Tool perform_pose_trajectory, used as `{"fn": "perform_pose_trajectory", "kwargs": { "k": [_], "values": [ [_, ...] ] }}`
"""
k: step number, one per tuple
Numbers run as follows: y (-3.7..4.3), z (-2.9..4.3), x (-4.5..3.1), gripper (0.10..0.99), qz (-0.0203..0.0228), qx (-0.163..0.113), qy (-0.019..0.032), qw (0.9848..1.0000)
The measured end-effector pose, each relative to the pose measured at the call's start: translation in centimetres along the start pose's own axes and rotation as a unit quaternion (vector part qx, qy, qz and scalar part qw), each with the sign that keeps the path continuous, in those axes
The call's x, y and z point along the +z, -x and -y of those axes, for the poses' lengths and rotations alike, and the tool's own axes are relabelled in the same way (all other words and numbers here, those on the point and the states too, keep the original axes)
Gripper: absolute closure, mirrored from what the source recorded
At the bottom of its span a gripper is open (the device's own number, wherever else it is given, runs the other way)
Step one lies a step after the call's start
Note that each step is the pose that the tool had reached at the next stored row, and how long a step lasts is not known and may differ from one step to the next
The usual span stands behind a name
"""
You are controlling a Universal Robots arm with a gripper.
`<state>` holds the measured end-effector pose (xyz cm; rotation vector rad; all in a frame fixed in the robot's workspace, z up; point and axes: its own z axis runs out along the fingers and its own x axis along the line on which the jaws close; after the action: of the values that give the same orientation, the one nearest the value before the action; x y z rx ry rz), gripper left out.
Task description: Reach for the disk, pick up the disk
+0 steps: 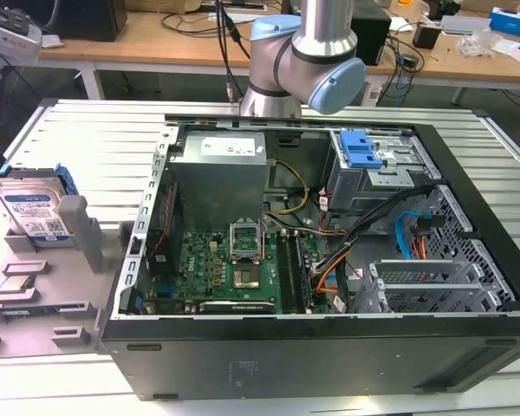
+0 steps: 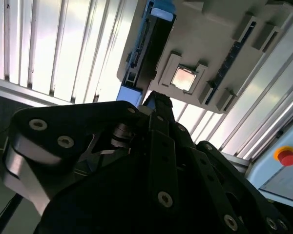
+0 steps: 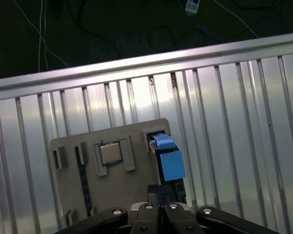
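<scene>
The arm (image 1: 305, 54) is a silver tube with pale blue joint caps. The black gripper (image 2: 156, 100) carries round silver screws.

disk (image 1: 35, 215) on tray (image 1: 73, 293), chip (image 1: 19, 284) beside it, case (image 1: 329, 364) apart

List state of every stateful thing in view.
disk, standing on edge in the grey tray, not gripped
CPU chip, seated flat in its tray recess
computer case, on its side, panel off
gripper, above the tray, apart from the disk

Exterior view high above the computer case (image 1: 286, 360); both wrist views past the tool (image 3: 159, 191) (image 2: 155, 97) onto the tray (image 3: 117, 187) (image 2: 212, 29).
</scene>
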<state>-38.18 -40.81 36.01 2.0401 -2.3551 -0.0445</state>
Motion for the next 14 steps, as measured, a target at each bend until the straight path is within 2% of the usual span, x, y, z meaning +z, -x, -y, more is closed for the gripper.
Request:
{"fn": "perform_pose_trajectory", "kwargs": {
  "k": [8,14],
  "values": [
    [0.00,0.00,0.00,0.980,-0.0016,-0.042,0.0000,0.9991],
    [0.00,0.00,0.00,0.980,-0.0030,-0.078,0.0000,0.9970]
  ]
}}
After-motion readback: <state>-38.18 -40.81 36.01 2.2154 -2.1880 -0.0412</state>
